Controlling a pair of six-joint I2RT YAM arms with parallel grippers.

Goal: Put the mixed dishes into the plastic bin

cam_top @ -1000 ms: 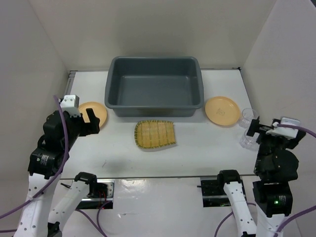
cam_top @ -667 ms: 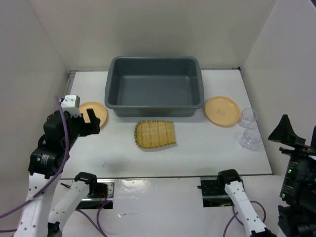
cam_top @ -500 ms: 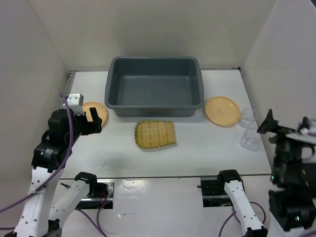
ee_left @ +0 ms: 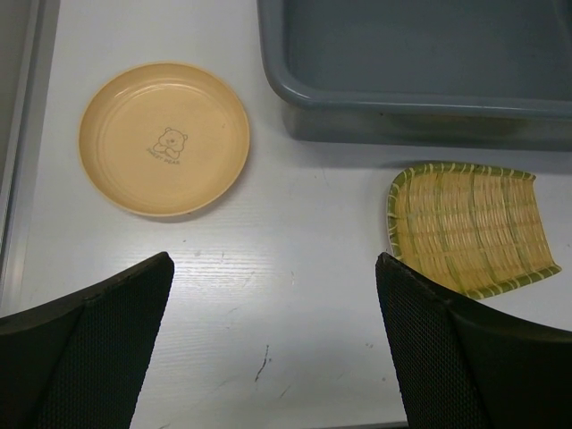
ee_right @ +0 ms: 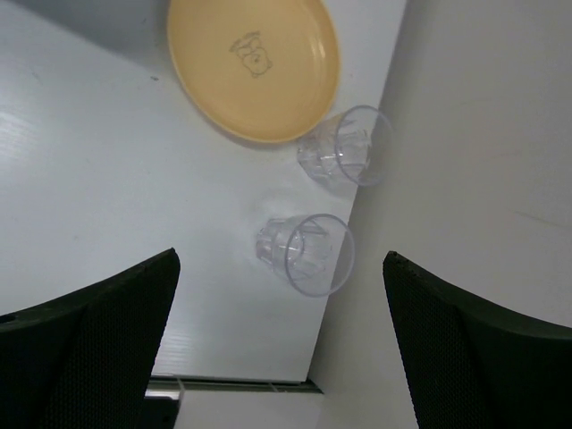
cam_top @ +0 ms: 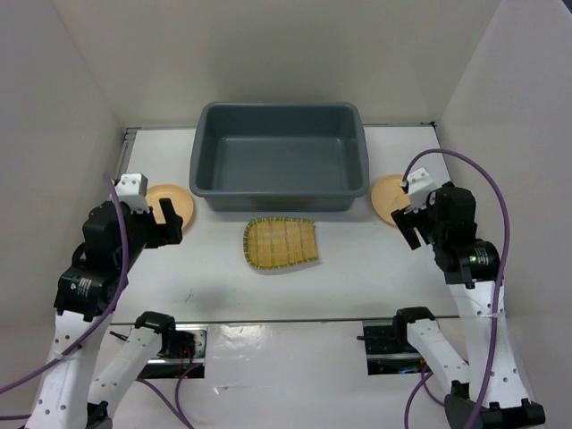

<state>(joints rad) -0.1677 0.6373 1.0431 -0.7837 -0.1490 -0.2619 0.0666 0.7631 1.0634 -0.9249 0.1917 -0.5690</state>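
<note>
My left tool point(ee_left: 273, 264) gapes wide, empty, near a yellow plate point(ee_left: 164, 138); right tool point(ee_right: 281, 259) likewise, over a clear cup point(ee_right: 308, 253).

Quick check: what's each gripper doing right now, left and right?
Left gripper: open, holding nothing.
Right gripper: open, holding nothing.

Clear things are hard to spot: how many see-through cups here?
2, both along the right wall: one cup beside the yellow plate, the other cup nearer the front edge.
</note>
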